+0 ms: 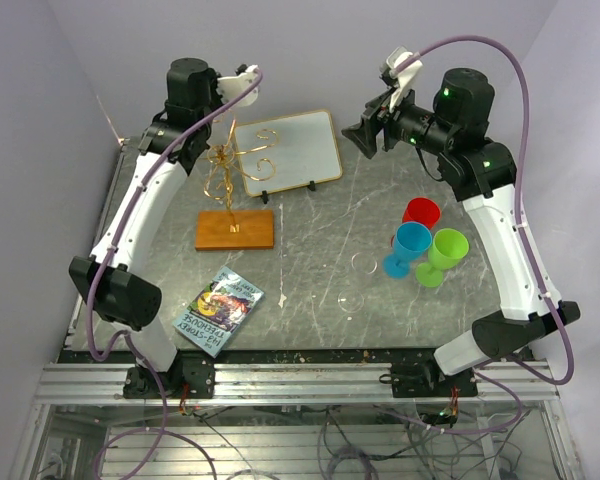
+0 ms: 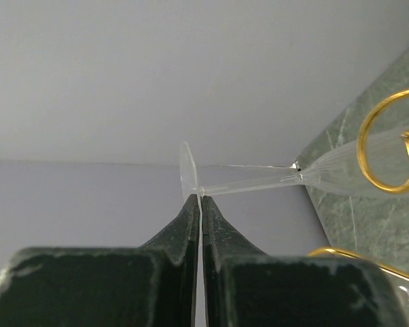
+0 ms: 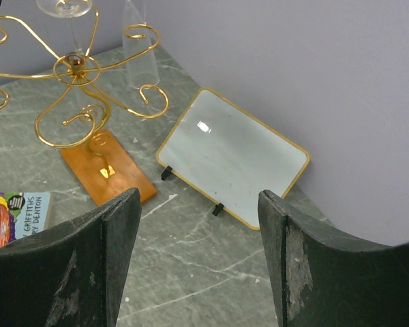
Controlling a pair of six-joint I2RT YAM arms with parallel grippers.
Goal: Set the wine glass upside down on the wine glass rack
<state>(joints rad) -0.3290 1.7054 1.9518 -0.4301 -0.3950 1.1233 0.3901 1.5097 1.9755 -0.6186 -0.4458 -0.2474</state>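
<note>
Standing close together on the right side of the table (image 1: pixel 320 225) were three goblets, red (image 1: pixel 421 212), blue (image 1: pixel 412 240) and green (image 1: pixel 448 247); their bowls showed only their own colour inside, and any contents could not be made out. Two faint clear glass outlines (image 1: pixel 352 298) lay on the table just left of the goblets, too faint to identify. The wine glass (image 2: pixel 279 180) was at the wine glass rack (image 3: pixel 75 68), at the far left of the table. Its foot pointed toward the left gripper (image 2: pixel 201 199) and its stem ran away from the fingers to a narrow bowl that passed through a gold scroll loop (image 2: pixel 388 143) of the rack. The left gripper's fingers were pressed together, pinching the rim of the glass's foot at their tips. In the right wrist view the bowl hung mouth-down at one outer scroll, its upper part cut off by the frame edge. The rack's stem rose from an orange-brown wooden base (image 3: pixel 109 170). A white framed board (image 3: pixel 232 153) leaned on small black feet just right of that base. A book (image 1: pixel 218 312) lay flat near the front left edge. The right gripper (image 3: pixel 198 195) was raised over the far right of the table, well apart from the rack, with its fingers spread wide and gripping no object.
</note>
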